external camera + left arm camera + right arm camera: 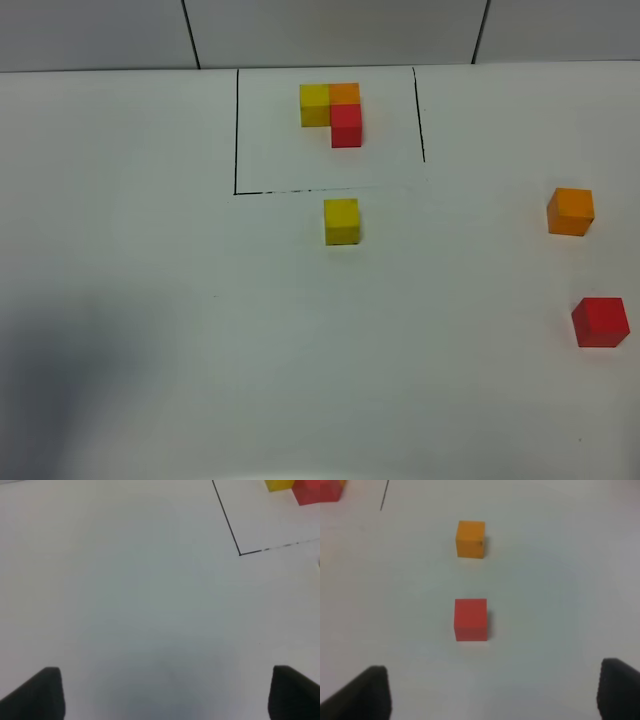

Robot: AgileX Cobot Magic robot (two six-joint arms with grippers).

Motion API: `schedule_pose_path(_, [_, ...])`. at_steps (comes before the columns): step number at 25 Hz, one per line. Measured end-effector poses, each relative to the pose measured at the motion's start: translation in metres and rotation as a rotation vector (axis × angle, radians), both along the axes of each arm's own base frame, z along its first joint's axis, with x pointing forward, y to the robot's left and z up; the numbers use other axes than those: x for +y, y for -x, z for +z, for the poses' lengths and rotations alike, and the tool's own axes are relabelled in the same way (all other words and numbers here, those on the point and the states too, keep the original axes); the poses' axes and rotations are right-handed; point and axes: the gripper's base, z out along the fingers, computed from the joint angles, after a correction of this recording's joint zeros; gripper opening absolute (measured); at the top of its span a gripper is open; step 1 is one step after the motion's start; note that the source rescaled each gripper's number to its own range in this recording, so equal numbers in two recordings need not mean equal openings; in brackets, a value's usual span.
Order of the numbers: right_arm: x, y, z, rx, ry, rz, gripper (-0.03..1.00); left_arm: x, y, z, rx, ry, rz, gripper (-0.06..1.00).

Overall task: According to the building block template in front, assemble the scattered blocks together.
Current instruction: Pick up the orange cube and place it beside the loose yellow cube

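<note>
Up at the far side of the white table [150,250] there's the building block template [332,112], three small matte cubes pressed together in an L: yellow on the left, orange touching it on the right, red tucked against the orange on the near side. A thin black outline [236,130] boxes it in on the three sides I can make out, left, right and near, and the near line looks faint and broken. Just outside that near line sits the loose yellow cube [341,221], plain and on its own. Way off to the right is the orange cube [570,211], and nearer the front the red cube [600,322]. Those two are apart from each other and well apart from the yellow one, and all three lie flat on the table. Now the left gripper [170,695]: two dark fingertips spread wide, bare table between them, nothing held, and a corner of the outline ahead of it. The right gripper [495,692] is the same, fingers wide apart and empty. The red cube lies straight ahead of its gap, with the orange one in line beyond. A soft grey shadow [60,370] lies on the table's near left
</note>
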Motion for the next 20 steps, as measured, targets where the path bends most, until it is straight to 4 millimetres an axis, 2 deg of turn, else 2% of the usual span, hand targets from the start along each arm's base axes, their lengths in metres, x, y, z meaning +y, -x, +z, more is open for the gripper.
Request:
schedule_pose_path(5, [0.0,0.0,0.0,0.0,0.0,0.0,0.76,0.002,0.031,-0.009,-0.059,0.045,-0.007,0.84])
schedule_pose_path(16, [0.0,0.0,0.0,0.0,0.0,0.0,0.76,0.005,0.077,-0.054,-0.041,0.11,-0.023,0.84])
schedule_pose_path(20, [0.0,0.0,0.0,0.0,0.0,0.0,0.76,0.007,0.094,-0.062,-0.079,0.117,-0.028,0.84])
